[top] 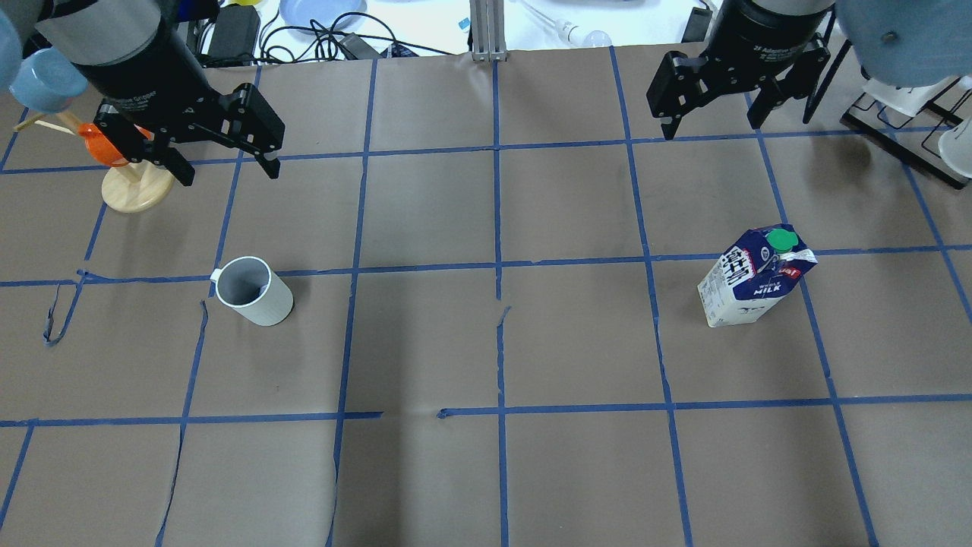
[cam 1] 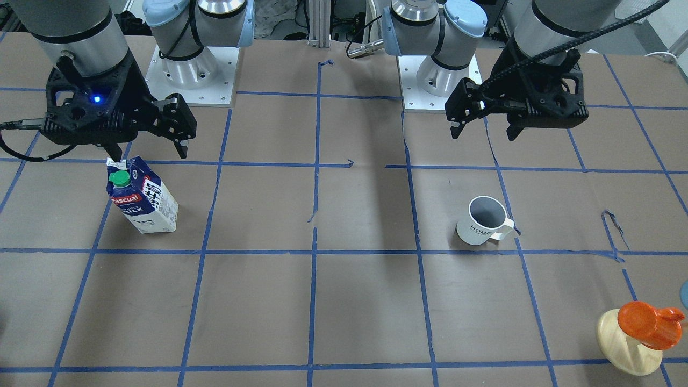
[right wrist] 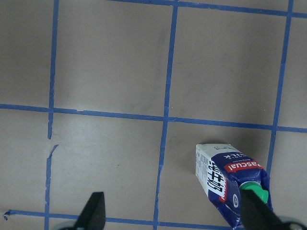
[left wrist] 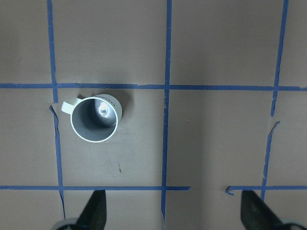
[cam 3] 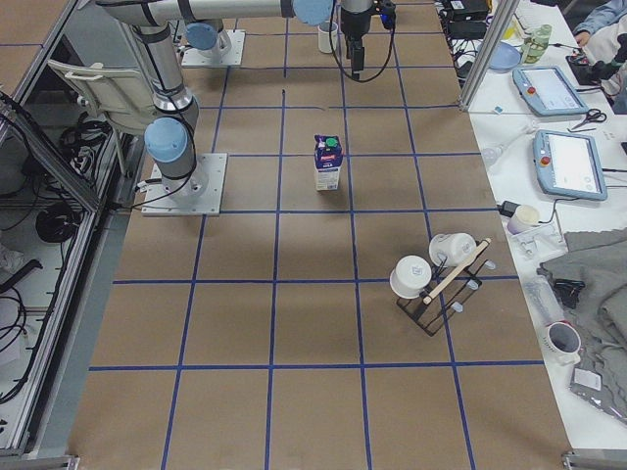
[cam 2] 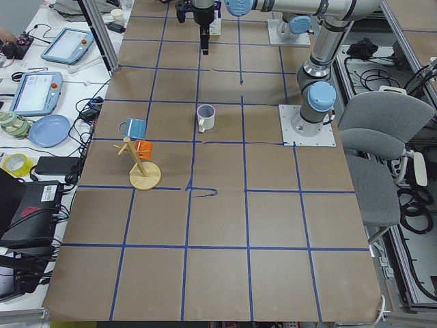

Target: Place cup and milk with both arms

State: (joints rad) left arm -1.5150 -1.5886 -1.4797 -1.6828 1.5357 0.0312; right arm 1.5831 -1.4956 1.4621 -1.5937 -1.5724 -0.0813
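Observation:
The white cup (cam 1: 484, 220) stands upright on the brown paper, handle to its side; it also shows in the overhead view (top: 254, 292) and in the left wrist view (left wrist: 93, 119). My left gripper (cam 1: 484, 131) (top: 229, 175) hangs open and empty above the table, beyond the cup and apart from it. The blue and white milk (cam 1: 142, 196) (top: 752, 285) (right wrist: 232, 184) stands upright with its green cap on top. My right gripper (cam 1: 149, 155) (top: 712, 128) is open and empty, high above the table beyond the carton.
A wooden mug tree (top: 137, 186) with an orange cup (cam 1: 647, 322) and a blue cup (top: 42, 80) stands past the left gripper. A black rack with white cups (cam 3: 436, 279) stands at the table's right end. The arm bases (cam 1: 188, 70) are at the robot's edge.

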